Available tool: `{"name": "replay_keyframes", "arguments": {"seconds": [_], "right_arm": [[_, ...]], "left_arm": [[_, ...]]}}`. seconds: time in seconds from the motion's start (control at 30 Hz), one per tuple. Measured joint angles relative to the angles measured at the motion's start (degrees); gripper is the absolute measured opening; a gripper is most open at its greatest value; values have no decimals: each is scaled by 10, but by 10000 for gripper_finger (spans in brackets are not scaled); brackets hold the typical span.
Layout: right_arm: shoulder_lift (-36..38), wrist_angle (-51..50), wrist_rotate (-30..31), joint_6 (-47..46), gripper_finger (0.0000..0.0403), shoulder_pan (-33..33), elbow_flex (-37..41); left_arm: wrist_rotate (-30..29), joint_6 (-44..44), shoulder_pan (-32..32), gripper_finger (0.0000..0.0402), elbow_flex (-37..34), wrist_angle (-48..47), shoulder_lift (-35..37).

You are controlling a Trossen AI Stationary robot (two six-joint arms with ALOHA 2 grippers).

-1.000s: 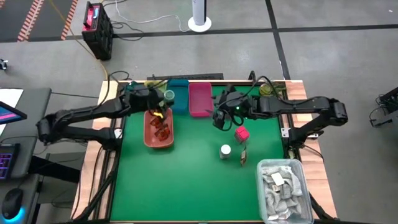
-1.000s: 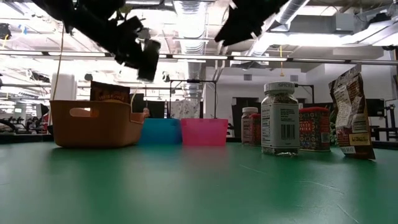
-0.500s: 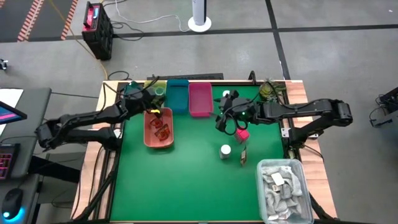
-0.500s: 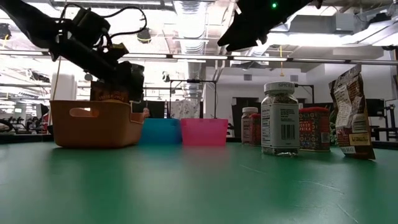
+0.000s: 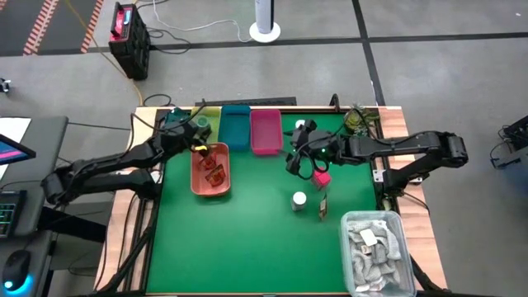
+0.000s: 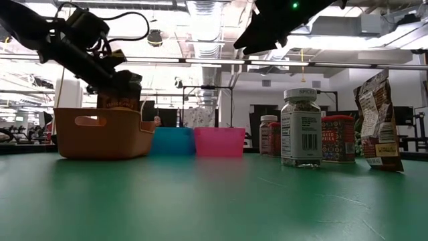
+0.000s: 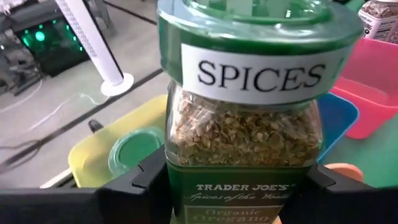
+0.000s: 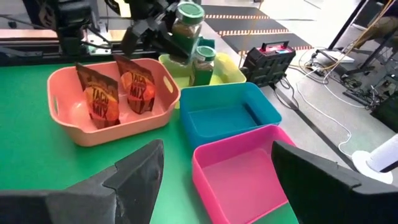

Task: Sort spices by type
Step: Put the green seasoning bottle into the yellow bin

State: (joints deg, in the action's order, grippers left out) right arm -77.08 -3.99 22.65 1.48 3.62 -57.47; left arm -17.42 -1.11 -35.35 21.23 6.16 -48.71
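My left gripper [image 7: 236, 186] is shut on a green-capped oregano jar [image 7: 242, 124] labelled SPICES, held over the yellow tray [image 8: 227, 71]. A second green-capped jar [image 8: 202, 62] stands in that tray. In the high view the left gripper [image 5: 198, 136] is left of centre. Red-brown sachets [image 8: 118, 93] stand in the salmon tray [image 5: 198, 177]. My right gripper [image 5: 302, 161] hovers open above a pink pack [image 5: 321, 177]. On the mat stand a white-capped jar [image 5: 299, 199] and a sachet [image 5: 322, 206]. My left gripper pinches the jar's glass body below the SPICES label [image 7: 186, 168], one finger [image 7: 143, 183] on either side. The fingers come in roughly level from the table's left. The jar [image 8: 188, 22] is lifted clear and stands nearly upright above the yellow tray.
A blue tray [image 5: 237, 128] and a pink tray [image 5: 265, 132] sit beside the yellow one along the far edge. A clear bin of pale rags [image 5: 373, 247] fills the near right corner. More small jars [image 6: 269, 135] stand on the right. The near left of the green mat [image 5: 231, 247] is open.
My left gripper, still shut on the jar, has moved from over the salmon tray toward the table's far left and down, ending over the yellow tray. My right gripper has shifted slightly toward the pink pack and then kept still.
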Motion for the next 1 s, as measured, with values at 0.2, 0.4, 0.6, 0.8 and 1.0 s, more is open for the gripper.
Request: {"name": "replay_keyframes", "arguments": {"seconds": [0.2, 0.4, 0.6, 0.8, 1.0], "right_arm": [[0, 0, 0, 0, 329, -10, 0], [0, 2, 0, 0, 329, -18, 0], [0, 2, 0, 0, 329, -22, 0], [0, 11, 0, 0, 329, -27, 0], [0, 20, 0, 0, 329, -29, 0]], "left_arm": [[-35, 33, 0, 204, 0, -68, 17], [-69, 42, 0, 204, 0, -88, 24], [-72, 40, 0, 204, -11, -66, 23], [-68, 36, -9, 204, -87, 63, 22], [-58, 61, -25, 204, -129, 127, 22]]}}
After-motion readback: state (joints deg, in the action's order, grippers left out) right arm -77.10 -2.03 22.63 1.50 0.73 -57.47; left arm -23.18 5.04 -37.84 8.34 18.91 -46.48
